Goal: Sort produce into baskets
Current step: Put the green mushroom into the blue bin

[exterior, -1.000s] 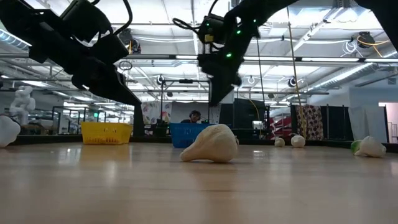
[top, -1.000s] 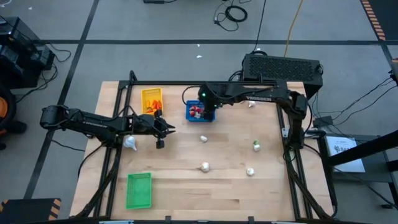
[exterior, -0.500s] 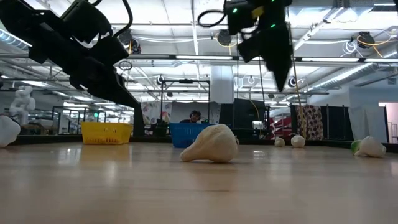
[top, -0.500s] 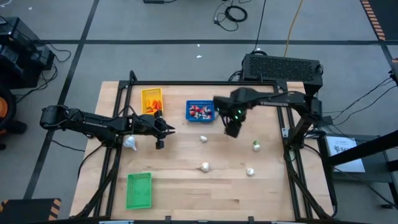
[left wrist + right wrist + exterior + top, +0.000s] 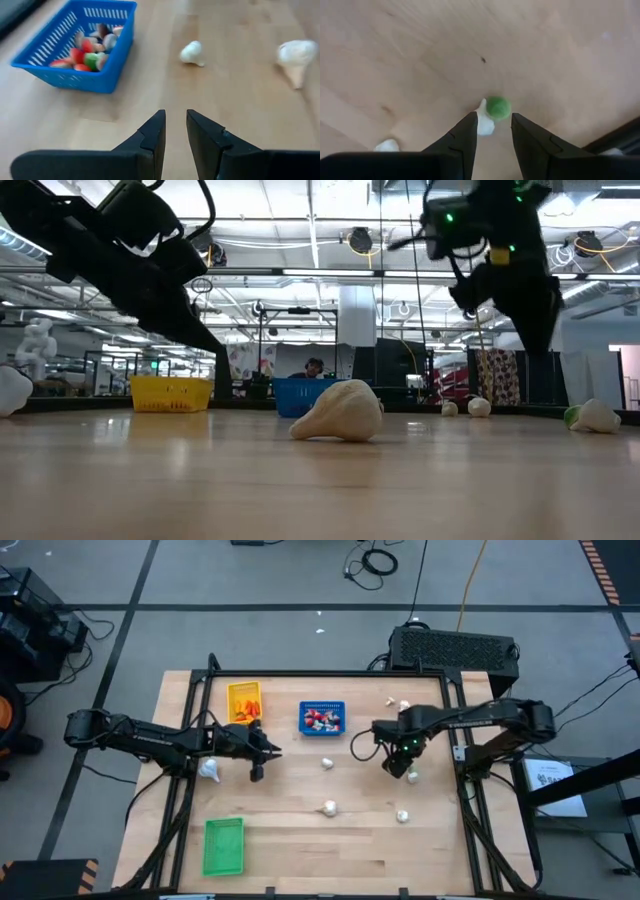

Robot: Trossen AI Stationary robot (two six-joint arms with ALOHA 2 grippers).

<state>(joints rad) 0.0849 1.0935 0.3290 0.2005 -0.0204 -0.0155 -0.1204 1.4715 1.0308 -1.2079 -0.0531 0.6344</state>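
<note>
The yellow basket (image 5: 244,700) and the blue basket (image 5: 322,718), which holds red, white and green produce (image 5: 87,50), stand at the far side. The green basket (image 5: 224,845) stands near left. Whitish bulbs (image 5: 327,762) (image 5: 328,807) (image 5: 402,815) lie loose on the table. My right gripper (image 5: 493,122) points down, open, above a green-and-white piece (image 5: 492,111) that lies on the wood near the right edge (image 5: 412,776). My left gripper (image 5: 175,122) hovers left of centre (image 5: 262,750), slightly open with nothing between its fingers.
Another white bulb (image 5: 208,770) lies beside the left arm, and one more (image 5: 403,705) lies at the far right corner. A dark frame (image 5: 330,673) borders the table's far edge. Bare wood (image 5: 330,860) stretches along the near side.
My right gripper has swung from over the blue basket toward the table's right and near side, tipping to point straight down, and now hangs over the green-and-white piece. My left gripper has kept its place.
</note>
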